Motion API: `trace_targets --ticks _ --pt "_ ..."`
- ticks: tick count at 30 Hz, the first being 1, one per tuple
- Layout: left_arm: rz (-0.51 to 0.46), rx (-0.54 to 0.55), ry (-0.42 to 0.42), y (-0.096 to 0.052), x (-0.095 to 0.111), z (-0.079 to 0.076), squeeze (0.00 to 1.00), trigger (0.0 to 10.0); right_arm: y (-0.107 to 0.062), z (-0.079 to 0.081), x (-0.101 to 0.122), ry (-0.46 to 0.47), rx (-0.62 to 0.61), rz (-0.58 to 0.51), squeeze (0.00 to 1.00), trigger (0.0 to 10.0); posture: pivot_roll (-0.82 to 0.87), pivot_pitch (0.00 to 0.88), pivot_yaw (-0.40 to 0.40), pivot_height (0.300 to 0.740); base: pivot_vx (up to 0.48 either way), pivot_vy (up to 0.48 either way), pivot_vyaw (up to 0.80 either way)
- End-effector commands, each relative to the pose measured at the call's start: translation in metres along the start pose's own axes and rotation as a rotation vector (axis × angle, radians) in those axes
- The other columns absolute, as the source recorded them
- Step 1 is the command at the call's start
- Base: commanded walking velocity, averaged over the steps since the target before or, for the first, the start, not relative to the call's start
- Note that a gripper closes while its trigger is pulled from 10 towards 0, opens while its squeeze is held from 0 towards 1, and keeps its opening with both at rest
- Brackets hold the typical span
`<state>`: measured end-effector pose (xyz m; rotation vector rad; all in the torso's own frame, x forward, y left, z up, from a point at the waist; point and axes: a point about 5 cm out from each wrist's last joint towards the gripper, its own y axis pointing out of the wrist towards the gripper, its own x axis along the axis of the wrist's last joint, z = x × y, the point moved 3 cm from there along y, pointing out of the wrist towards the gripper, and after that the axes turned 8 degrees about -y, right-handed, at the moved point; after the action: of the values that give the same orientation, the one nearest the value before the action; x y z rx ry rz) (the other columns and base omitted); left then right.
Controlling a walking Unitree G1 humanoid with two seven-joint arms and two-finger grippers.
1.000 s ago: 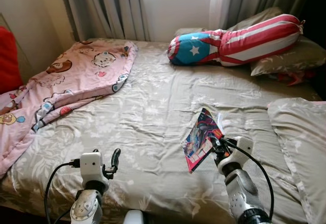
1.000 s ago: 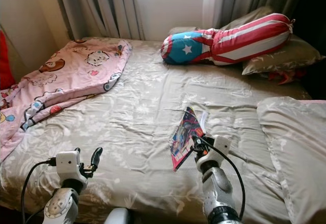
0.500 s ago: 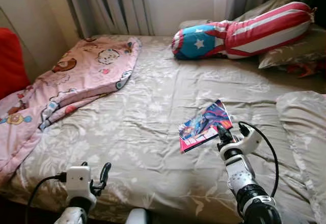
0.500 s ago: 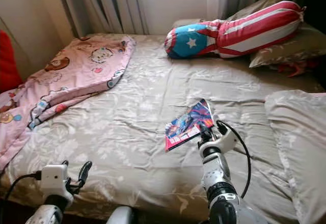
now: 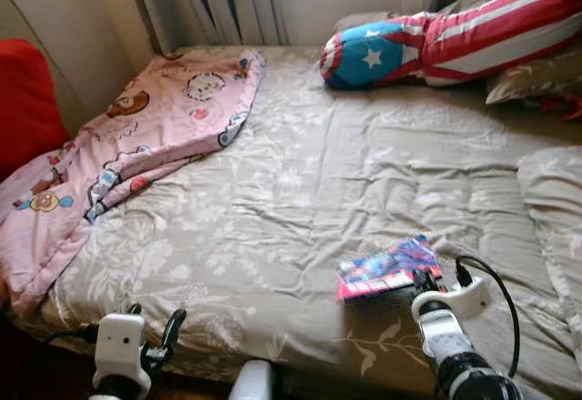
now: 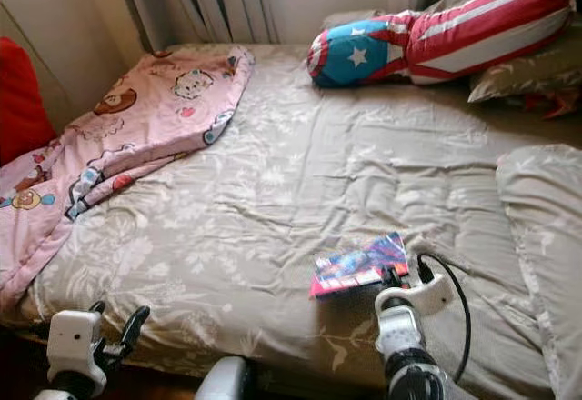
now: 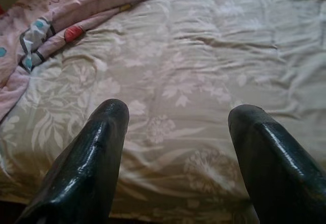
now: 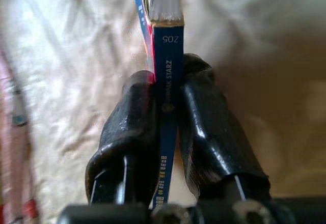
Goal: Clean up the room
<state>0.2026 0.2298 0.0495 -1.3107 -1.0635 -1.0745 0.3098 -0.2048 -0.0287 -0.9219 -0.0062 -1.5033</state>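
Bed (image 5: 300, 173): beige floral sheet, centre frame.
Right gripper (image 8: 165, 107): fingers pinching thin colourful comic book (image 5: 389, 267).
Left gripper (image 7: 175, 132): fingers spread, lower left.

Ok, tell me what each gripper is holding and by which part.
The right gripper is shut on a colourful book, pinching its spine edge between both fingers. The left gripper is open over the bed and holds nothing.
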Motion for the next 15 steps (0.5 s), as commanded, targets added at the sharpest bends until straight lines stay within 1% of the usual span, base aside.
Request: trace_targets --ticks 1,4,7,10,11,15 --pt "0.016 -0.002 0.016 -0.003 0.002 0.003 0.0 10.0 -0.002 -0.007 -0.006 0.018 -0.034 0.011 0.0 10.0 0.26 0.16 0.107 0.648 0.0 0.0 0.0" --pt "0.029 -0.007 0.017 -0.005 0.003 0.002 0.0 10.0 -0.005 -0.022 -0.005 0.076 -0.107 -0.005 0.0 10.0 0.26 0.165 0.112 0.648 0.0 0.0 0.0" --pt "0.032 -0.02 0.023 -0.006 0.005 0.001 0.0 10.0 -0.009 -0.037 -0.003 0.095 -0.184 -0.014 0.0 10.0 0.27 0.17 0.117 0.648 0.0 0.0 0.0" --pt "0.033 -0.02 0.026 -0.006 0.005 0.001 0.0 10.0 -0.009 -0.038 -0.003 0.082 -0.183 -0.017 0.0 10.0 0.27 0.173 0.117 0.648 0.0 0.0 0.0" --pt "0.041 -0.017 0.029 -0.008 0.004 0.003 0.0 10.0 -0.008 -0.035 -0.002 0.062 -0.171 -0.017 0.0 10.0 0.27 0.175 0.119 0.648 0.0 0.0 0.0" --pt "0.055 -0.013 0.027 -0.009 0.003 0.003 0.0 10.0 -0.007 -0.033 0.002 0.074 -0.169 -0.027 0.0 10.0 0.26 0.176 0.119 0.648 0.0 0.0 0.0"
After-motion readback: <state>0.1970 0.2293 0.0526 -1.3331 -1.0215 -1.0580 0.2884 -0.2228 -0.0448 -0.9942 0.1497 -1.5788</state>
